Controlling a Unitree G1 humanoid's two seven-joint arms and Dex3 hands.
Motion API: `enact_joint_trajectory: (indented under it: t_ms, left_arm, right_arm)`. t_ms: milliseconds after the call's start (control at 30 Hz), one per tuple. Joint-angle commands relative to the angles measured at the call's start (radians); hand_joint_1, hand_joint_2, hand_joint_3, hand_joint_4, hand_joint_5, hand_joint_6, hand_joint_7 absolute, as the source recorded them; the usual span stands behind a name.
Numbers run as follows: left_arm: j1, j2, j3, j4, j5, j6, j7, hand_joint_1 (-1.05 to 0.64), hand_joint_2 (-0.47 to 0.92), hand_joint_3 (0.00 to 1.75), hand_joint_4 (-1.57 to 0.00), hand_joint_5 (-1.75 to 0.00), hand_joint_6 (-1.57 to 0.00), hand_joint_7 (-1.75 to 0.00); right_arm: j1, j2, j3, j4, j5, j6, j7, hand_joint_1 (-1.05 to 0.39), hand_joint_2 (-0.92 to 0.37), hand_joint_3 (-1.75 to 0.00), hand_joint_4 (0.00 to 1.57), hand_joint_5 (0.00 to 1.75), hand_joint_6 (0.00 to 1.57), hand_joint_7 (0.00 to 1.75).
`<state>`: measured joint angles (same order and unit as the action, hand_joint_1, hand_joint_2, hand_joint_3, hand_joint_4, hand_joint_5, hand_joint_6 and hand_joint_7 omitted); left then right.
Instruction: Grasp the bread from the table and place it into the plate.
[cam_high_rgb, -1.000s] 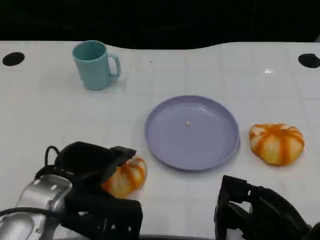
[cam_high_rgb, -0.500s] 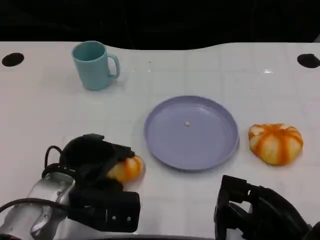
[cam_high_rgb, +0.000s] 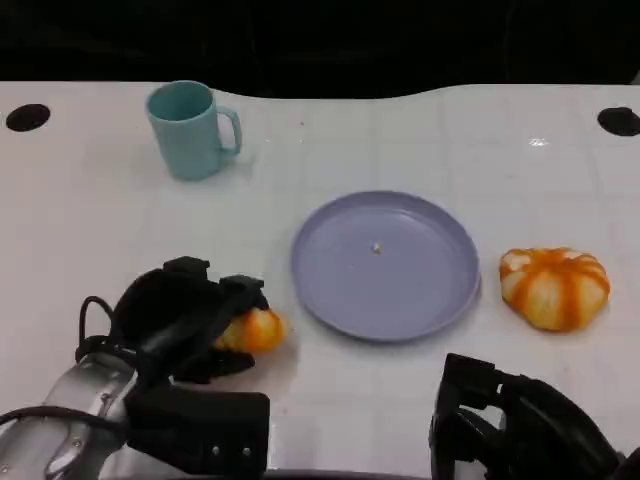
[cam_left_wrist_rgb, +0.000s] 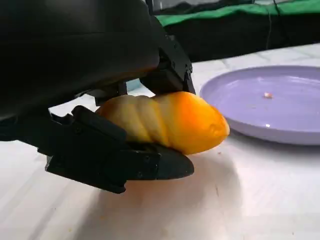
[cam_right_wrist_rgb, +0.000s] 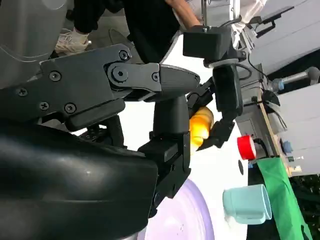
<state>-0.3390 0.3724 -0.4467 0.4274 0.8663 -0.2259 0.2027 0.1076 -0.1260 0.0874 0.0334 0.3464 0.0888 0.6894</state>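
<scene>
Head view, nearest first: the right hand (cam_high_rgb: 500, 425) sits low at the near right, its fingers' state unclear. At the near left, the left hand (cam_high_rgb: 185, 320) has its fingers (cam_left_wrist_rgb: 150, 167) clamped on the bread (cam_high_rgb: 250, 330), just left of the purple plate (cam_high_rgb: 385, 265) on the white table (cam_high_rgb: 450, 150). A second bread (cam_high_rgb: 553, 287) lies right of the plate; a teal mug (cam_high_rgb: 190, 130) stands far left.

Plate (cam_high_rgb: 385, 265) mid-table, between two breads (cam_high_rgb: 253, 330) (cam_high_rgb: 554, 287), cup (cam_high_rgb: 190, 129) behind.

2 breads (cam_high_rgb: 252, 330) (cam_high_rgb: 554, 286), 1 plate (cam_high_rgb: 330, 290), 1 cup (cam_high_rgb: 188, 130)
</scene>
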Motion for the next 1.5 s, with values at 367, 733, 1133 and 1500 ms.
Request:
enact_joint_trajectory:
  t_ms: [367, 733, 1133, 1500]
  left_arm:
    - [-0.051, -0.034, 0.024, -0.047, 0.065, 0.098, 0.245, -0.29, 0.63, 0.71, -0.85, -1.75, -0.6, -1.69]
    - [-0.182, -0.152, 0.012, 0.082, -0.042, -0.063, 0.305, -0.26, 0.46, 0.95, -0.9, -1.75, -0.74, -1.38]
    - [-0.381, -0.274, -0.039, 0.348, -0.09, -0.127, 0.243, -0.29, 0.38, 1.11, -0.96, -1.75, -0.71, -1.75]
    - [-0.47, -0.308, -0.064, 0.443, -0.12, -0.063, 0.031, -0.32, 0.64, 0.8, -0.79, -1.75, -0.88, -0.76]
  right_arm:
    - [0.031, -0.013, -0.003, -0.036, 0.001, -0.003, -0.008, -0.48, -0.92, -0.43, 0.59, 1.75, 0.43, 1.67]
    - [0.028, -0.022, -0.014, -0.001, -0.001, -0.039, 0.014, -0.48, -0.92, -0.43, 0.6, 1.75, 0.45, 1.66]
    - [0.041, -0.029, -0.011, -0.031, 0.006, -0.002, 0.005, -0.49, -0.92, -0.42, 0.59, 1.75, 0.45, 1.67]
    - [0.048, -0.016, 0.008, -0.047, -0.005, -0.009, -0.012, -0.48, -0.92, -0.41, 0.59, 1.75, 0.43, 1.67]
